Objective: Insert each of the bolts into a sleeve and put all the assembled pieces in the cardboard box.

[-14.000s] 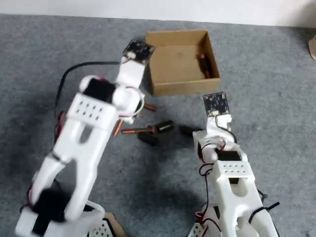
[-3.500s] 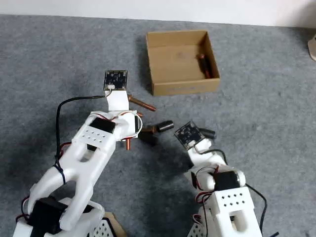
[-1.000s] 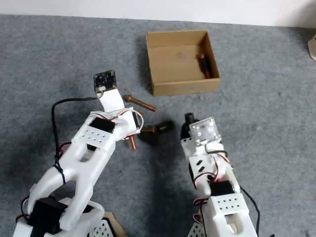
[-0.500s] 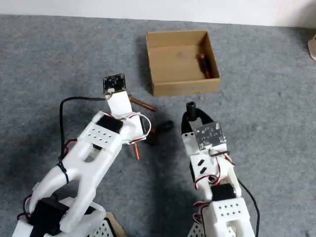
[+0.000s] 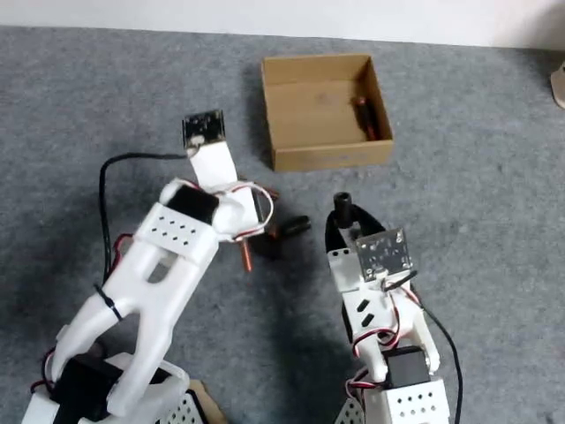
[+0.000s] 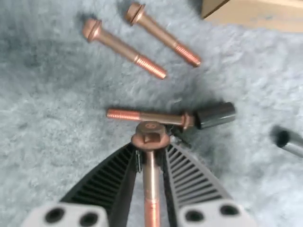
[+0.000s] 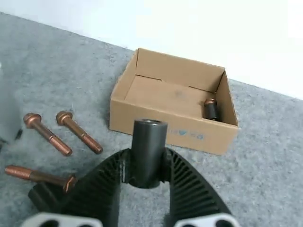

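cardboard box (image 5: 331, 157): upper centre, one assembled piece (image 5: 369, 115) inside | right claw (image 7: 144, 165): clenched on sleeve (image 5: 342, 207), mid-frame | left claw (image 6: 150, 153): grasping bolt (image 5: 247, 254), left of it | step: likely mating | next: bring them together, align shank with bore

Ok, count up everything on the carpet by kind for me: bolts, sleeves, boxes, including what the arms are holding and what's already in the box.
bolts: 5
sleeves: 4
cardboard box: 1
Total: 10
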`<action>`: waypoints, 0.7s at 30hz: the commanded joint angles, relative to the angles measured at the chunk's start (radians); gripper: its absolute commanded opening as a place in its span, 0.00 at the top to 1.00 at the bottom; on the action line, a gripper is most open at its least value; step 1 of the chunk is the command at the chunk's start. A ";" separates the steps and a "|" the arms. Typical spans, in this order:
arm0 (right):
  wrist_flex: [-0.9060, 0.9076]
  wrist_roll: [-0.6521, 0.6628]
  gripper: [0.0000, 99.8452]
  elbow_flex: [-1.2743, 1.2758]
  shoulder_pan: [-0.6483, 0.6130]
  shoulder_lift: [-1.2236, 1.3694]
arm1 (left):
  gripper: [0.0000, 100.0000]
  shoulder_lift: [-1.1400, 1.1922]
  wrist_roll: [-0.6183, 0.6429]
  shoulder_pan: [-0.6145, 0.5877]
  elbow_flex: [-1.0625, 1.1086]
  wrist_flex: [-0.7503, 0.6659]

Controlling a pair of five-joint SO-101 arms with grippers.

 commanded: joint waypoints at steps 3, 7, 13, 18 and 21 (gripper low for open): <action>-0.002 -0.009 1.00 0.139 -0.012 -0.027 | 1.00 -0.039 0.006 0.062 -0.110 0.025; -0.002 -0.011 1.00 0.139 -0.042 -0.027 | 1.00 -0.039 0.009 0.107 -0.137 0.025; 0.001 -0.011 1.00 0.139 -0.067 -0.027 | 1.00 -0.039 0.009 0.107 -0.225 0.026; 0.001 -0.011 1.00 0.139 -0.067 -0.027 | 1.00 -0.039 0.009 0.107 -0.314 0.025; 0.001 -0.011 1.00 0.139 -0.067 -0.027 | 1.00 -0.039 0.009 0.107 -0.357 0.020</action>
